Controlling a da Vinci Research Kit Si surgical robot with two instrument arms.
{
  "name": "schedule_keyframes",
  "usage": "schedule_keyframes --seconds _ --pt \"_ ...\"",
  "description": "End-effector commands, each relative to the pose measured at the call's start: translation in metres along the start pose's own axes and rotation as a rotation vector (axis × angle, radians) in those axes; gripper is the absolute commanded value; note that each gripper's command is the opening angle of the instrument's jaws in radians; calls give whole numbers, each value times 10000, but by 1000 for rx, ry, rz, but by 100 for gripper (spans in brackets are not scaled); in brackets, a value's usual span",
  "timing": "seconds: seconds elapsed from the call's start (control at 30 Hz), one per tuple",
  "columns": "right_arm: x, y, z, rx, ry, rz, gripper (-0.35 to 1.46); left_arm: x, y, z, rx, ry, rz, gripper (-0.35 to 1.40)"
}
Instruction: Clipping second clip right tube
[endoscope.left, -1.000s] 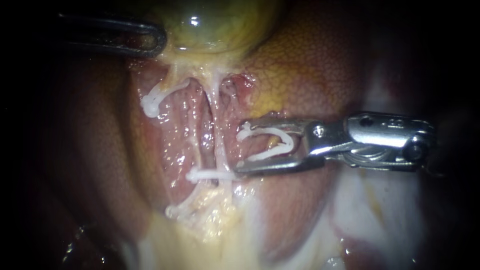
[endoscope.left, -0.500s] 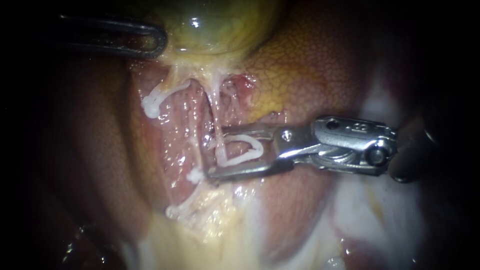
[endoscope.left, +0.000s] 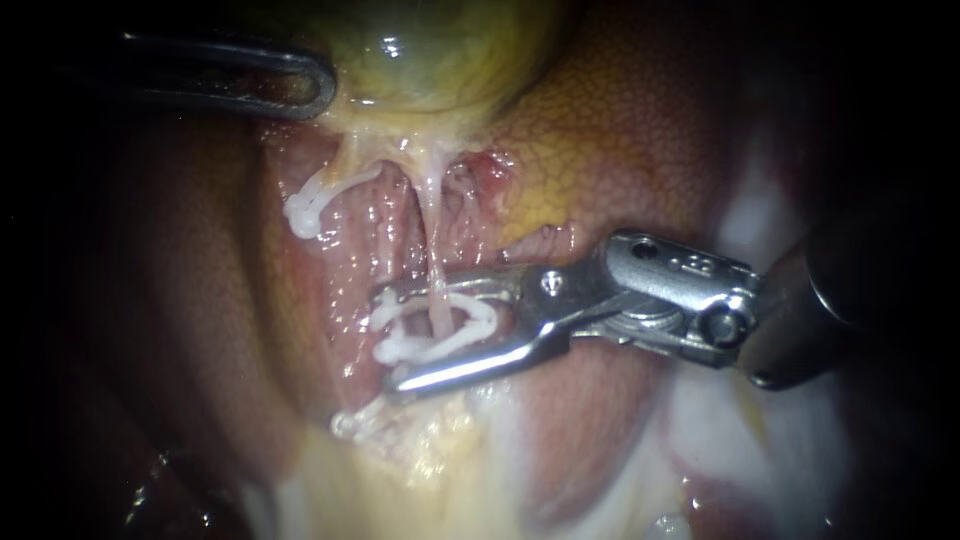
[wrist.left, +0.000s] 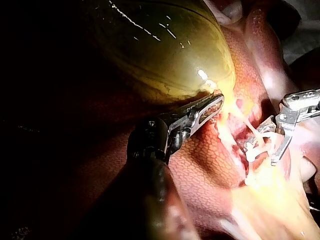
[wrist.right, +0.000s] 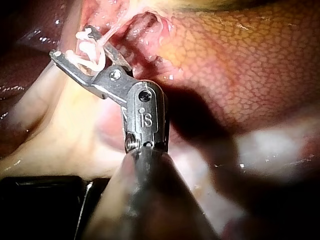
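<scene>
Right tube (endoscope.left: 432, 240) runs as a thin pale strand from the gallbladder (endoscope.left: 440, 50) down the middle of the endoscope view and passes between the jaws of the right instrument (endoscope.left: 390, 340).

The far left of that view is dark. At the upper left the left instrument (endoscope.left: 318, 85) comes in nearly level. Its jaws lie together on the gallbladder's lower fringe, well apart from the clipping site. The left wrist view shows the same grip, with the jaw tips (wrist.left: 215, 102) at the yellow edge of the gallbladder (wrist.left: 150, 45).

Next comes the left tube (endoscope.left: 345, 185), which ends in a stub clip (endoscope.left: 300, 212). A bare, wet bed of tissue lies open between the two tubes, so there is free room just left of the right tube.

The right instrument's jaws stand apart and carry a white clip (endoscope.left: 470, 312) between them, gripped from both sides. One jaw lies above the clip and one below. The tube crosses inside the clip's open arms, close to the jaw tips. Other white clip material sits against the lower jaw's tip, and the two cannot be told apart there. In the right wrist view the jaws (wrist.right: 70, 42) frame the clip (wrist.right: 87, 50) just ahead of the hinge.

The liver (endoscope.left: 620, 140) fills the space above the shaft, and pale tissue lies below it.
</scene>
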Motion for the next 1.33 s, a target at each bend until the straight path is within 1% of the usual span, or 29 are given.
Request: schedule_keyframes --seconds 0.03,0.1,0.2,0.37,0.53,0.63,0.77,0.8,0.83,1.0,1.33 --pt "3 -2 1 2 4 1 42 0 0 0 0 0 0 -35" --pt "7 -4 2 3 11 3 41 0 0 0 0 0 0 -35" --pt "9 -3 2 -7 14 16 39 0 0 0 0 0 0 -35" --pt "8 4 -2 -29 20 39 27 0 0 0 0 0 0 -35" --pt "8 5 -5 -44 27 128 5 -1 0 0 0 0 0 -35" --pt "8 5 -5 -44 27 134 -2 0 0 0 0 0 0 -35" --pt "8 5 -5 -47 29 151 -17 0 0 -1 0 0 0 -35" --pt "8 5 -5 -47 29 157 -24 0 0 -1 0 0 0 -35" --pt "7 5 -6 -47 29 157 -35 0 0 -1 0 0 0 -35" --pt "5 8 -5 -48 32 220 -35 -1 -1 -1 0 0 -1 -35" --pt "-6 13 -6 -49 33 226 -35 -1 -1 -1 0 0 -1 -35"
